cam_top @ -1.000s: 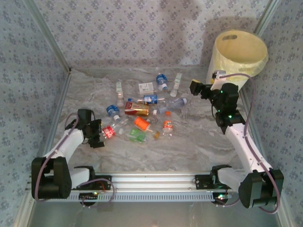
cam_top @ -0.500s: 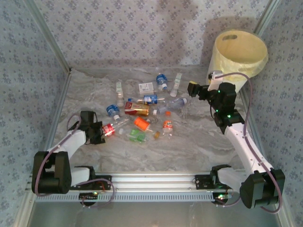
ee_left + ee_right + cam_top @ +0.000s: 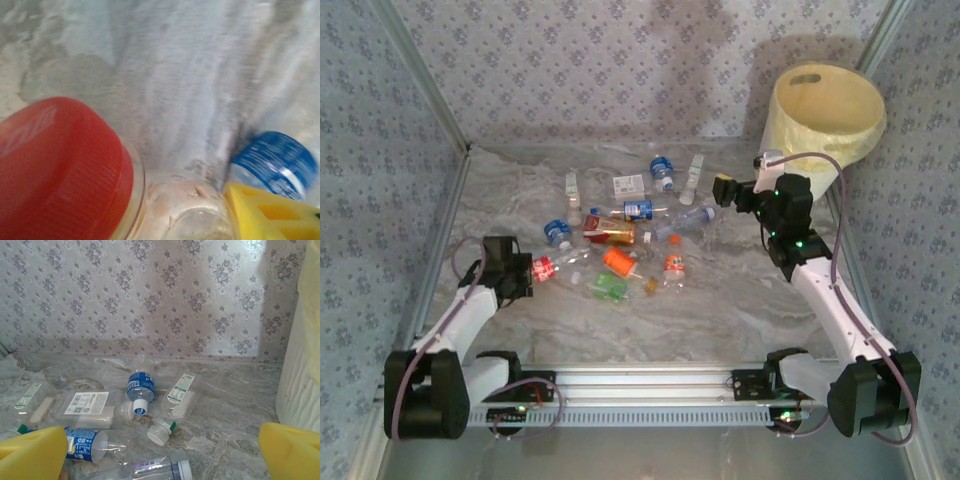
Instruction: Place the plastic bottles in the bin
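L gripper [image 3: 524,272] sitting low at table [image 3: 720,320], left side. Red-capped bottle [image 3: 546,268] lying right at its tip; in wrist view, clear neck pressing against yellow pad [image 3: 270,212], red cap close beside. Clamped or not: can't tell. Other plastic bottles [image 3: 625,235] lying scattered mid-table, just to its right. R gripper [image 3: 724,190] hovering at cluster's right edge, jaws spread wide, carrying nothing; bottles lying ahead & below it. Bin [image 3: 790,140] standing upright in far right corner, just behind R gripper.

Cream-yellow bin [image 3: 830,105] (walls [image 3: 620,70] damask-patterned).
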